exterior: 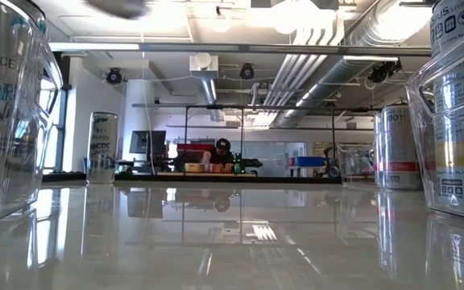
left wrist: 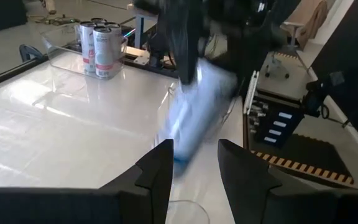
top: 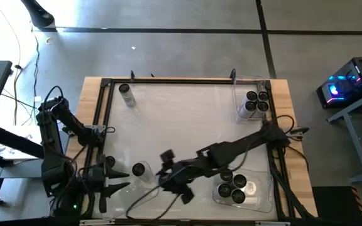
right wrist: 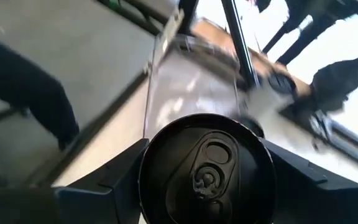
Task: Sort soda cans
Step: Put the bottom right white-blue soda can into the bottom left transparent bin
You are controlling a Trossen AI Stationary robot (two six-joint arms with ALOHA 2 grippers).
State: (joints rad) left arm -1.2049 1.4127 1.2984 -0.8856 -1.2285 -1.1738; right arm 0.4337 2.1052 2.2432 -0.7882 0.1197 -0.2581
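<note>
My right gripper reaches across the near half of the table and is shut on a soda can, whose dark top with its pull tab faces the wrist camera. In the left wrist view that can is a blurred blue-and-white shape slanting below the right arm. My left gripper stands open just to the can's left, nothing between its fingers. One loose soda can stands upright on its base at the far left. My right gripper pinches the soda can between its two fingers, one on each side of the can's wall just under the top rim. The fingers run along the can, slanting down toward the table's left. The can is tilted and lifted clear of the table.
A clear bin at the far right holds several cans, and another clear bin at the near right holds several more. Black rails frame the table. A person sits far off in the room beyond.
</note>
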